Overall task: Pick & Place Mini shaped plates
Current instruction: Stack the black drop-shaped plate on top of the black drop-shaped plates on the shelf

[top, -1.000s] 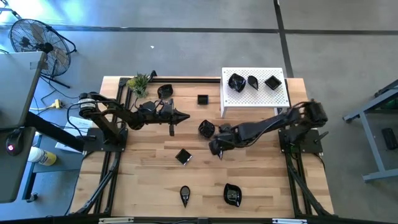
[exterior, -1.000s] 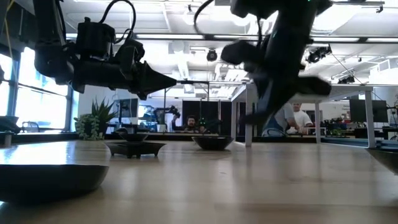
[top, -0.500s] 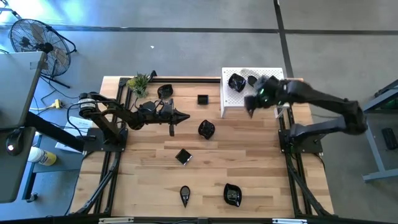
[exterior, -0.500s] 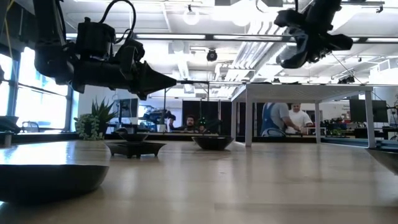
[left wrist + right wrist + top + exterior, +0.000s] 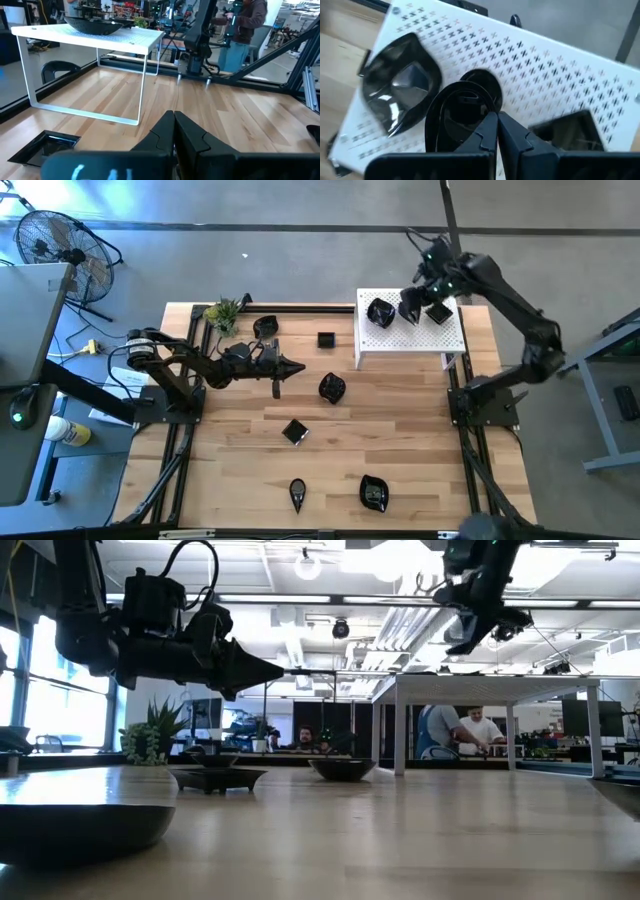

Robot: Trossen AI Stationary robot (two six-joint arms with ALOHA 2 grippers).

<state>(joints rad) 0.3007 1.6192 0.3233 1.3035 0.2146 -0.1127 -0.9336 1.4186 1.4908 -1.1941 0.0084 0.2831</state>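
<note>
Several glossy black mini plates lie flat on the wooden table, among them a wavy one, a square one and a teardrop. A wavy plate and a square plate rest on the white perforated platform. My right gripper hangs above that platform, shut on a rounded black plate, with another small plate on the platform partly hidden below it. My left gripper is shut and level over the table's left middle, holding nothing. My right gripper pinches the rounded plate's rim between its two fingers, coming from above and slanting down. The plate is lifted clear above the platform and hangs tilted below the fingers.
A small green plant stands at the far left corner. Two more black plates lie near the far edge and one near the front. People show beyond the table. The platform's thin legs stand on the wood.
My right gripper has risen from the middle of the table and swung toward the far right, ending above the white platform with the plate still in its shut fingers. The plates on the table and the platform lie where they were.
</note>
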